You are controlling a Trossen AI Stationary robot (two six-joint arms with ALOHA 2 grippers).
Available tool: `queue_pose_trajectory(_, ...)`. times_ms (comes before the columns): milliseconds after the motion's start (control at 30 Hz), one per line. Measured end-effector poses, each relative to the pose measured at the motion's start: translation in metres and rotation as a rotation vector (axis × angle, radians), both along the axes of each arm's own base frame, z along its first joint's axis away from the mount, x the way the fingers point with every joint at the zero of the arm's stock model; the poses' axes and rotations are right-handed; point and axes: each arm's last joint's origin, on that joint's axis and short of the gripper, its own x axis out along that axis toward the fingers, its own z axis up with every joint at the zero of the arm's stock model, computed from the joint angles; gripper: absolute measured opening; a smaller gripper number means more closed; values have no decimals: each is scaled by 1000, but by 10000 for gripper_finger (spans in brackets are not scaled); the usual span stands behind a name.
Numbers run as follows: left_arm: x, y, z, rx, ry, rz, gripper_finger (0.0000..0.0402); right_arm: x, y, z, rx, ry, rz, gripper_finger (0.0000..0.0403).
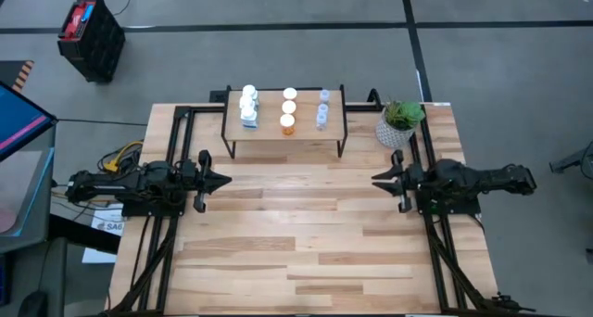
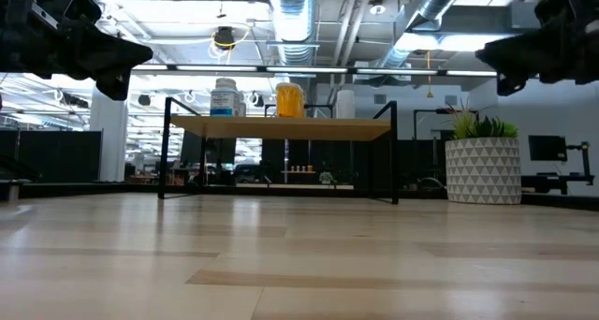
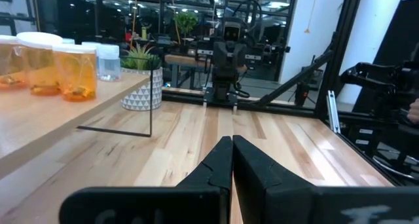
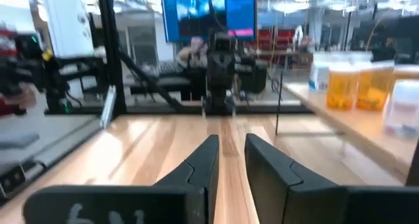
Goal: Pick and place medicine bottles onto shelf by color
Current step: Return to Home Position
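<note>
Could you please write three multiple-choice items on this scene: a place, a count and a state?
1. Where is the potted plant relative to the shelf?
A) on it
B) on the table beside it, on the right arm's side
C) under it

2. How many orange pill bottles stand on the shelf?
A) one
B) three
C) five

3. How is the left gripper?
A) shut, empty
B) shut on a bottle
C) wide open

1 B: the high view shows it beside the shelf's end.
2 B: three caps in the middle line.
3 A: its fingers meet, nothing between.
</note>
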Motion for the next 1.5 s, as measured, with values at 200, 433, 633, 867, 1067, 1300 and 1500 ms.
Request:
queue_pose_trajectory(200,0,0,0,-11,0,0,0,1,0,-7,-70,68,-5,98)
queue_pose_trajectory(433,0,0,0,0,0,1,0,1,0,-8,-73,76,-4,98)
queue_pose_trajectory(633,0,0,0,0,0,1,0,1,0,-8,-73,77,-4,98)
queue_pose_trajectory(867,0,0,0,0,0,1,0,1,0,-8,-73,78,-4,98)
queue_pose_trajectory(1067,0,0,0,0,1,1,0,1,0,-8,-73,79,-4,98)
queue_pose_trajectory(1300,0,0,0,1,1,1,0,1,0,-8,-73,79,-4,98)
queue_pose_trajectory(1500,0,0,0,1,1,1,0,1,0,-9,-73,79,-5,98)
